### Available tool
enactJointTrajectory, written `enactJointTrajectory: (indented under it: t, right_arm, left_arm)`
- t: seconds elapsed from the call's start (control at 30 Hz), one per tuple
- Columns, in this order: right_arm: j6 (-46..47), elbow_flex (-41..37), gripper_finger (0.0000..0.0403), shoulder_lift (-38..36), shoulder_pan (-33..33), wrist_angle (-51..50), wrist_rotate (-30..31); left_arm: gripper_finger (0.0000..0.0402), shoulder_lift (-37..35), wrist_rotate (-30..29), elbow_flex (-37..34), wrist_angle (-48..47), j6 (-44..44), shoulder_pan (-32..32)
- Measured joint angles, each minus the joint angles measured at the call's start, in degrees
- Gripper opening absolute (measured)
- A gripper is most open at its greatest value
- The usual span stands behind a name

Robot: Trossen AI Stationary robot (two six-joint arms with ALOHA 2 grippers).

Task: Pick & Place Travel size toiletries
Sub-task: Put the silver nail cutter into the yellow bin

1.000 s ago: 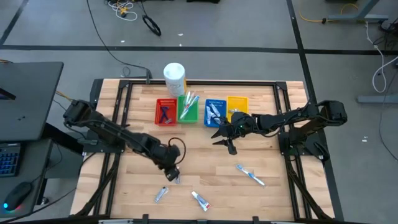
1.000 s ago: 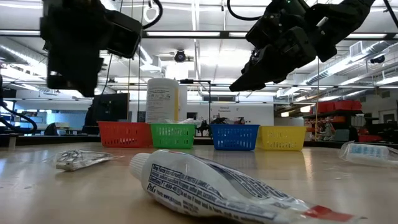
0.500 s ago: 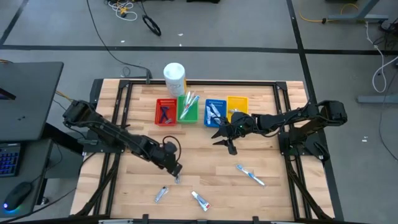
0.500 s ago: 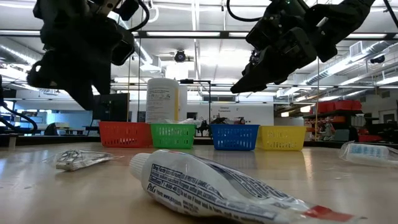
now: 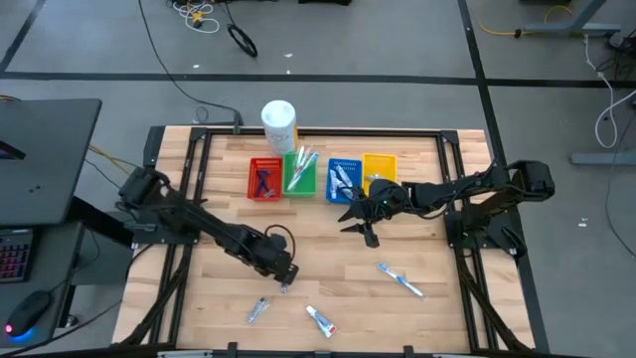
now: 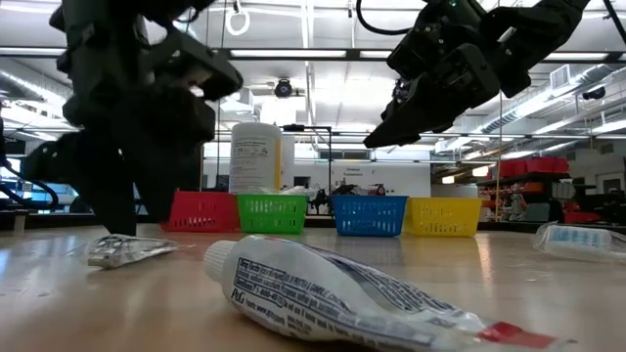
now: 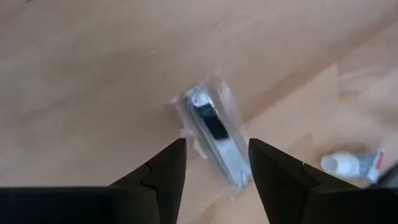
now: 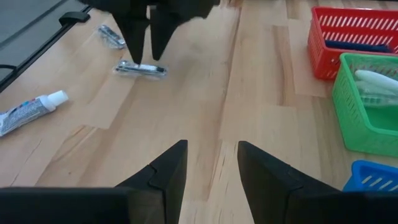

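Left gripper (image 7: 211,165), fingers spread, had dropped from hovering to straddle the clear-wrapped silver nail clipper lying on the wooden table (image 5: 328,249); grasp looked imminent. Right gripper (image 5: 350,214) waited open near the blue plastic bin (image 5: 341,181).

white canister (image 5: 279,121), four coloured bins (image 5: 322,177), wooden table (image 5: 328,268)

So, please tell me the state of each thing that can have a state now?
Left gripper: open, low over the wrapped nail clipper.
Wrapped nail clipper: flat on table, not gripped.
Right gripper: open, empty, raised.
White tube: lying flat, capped.
Red bin: holds dark items.
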Motion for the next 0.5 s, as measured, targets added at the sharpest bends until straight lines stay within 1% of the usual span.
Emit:
enactJointTrajectory:
  t: [0.23, 0.37, 0.5]
  right_arm:
    - [-0.2, 0.0, 0.0151, 0.0, 0.0, 0.5, 0.0]
    - [-0.3, 0.0, 0.0151, 0.0, 0.0, 0.4, 0.1]
    - [-0.3, 0.0, 0.0151, 0.0, 0.0, 0.5, 0.1]
  left_arm:
    - [0.0183, 3.2, -0.4, 0.2, 3.1, -0.2, 0.8]
    - [0.0182, 4.0, -0.1, 0.3, 2.9, -0.2, 1.6]
    - [0.0165, 4.1, 0.9, 0.3, 1.9, 1.8, 3.1]
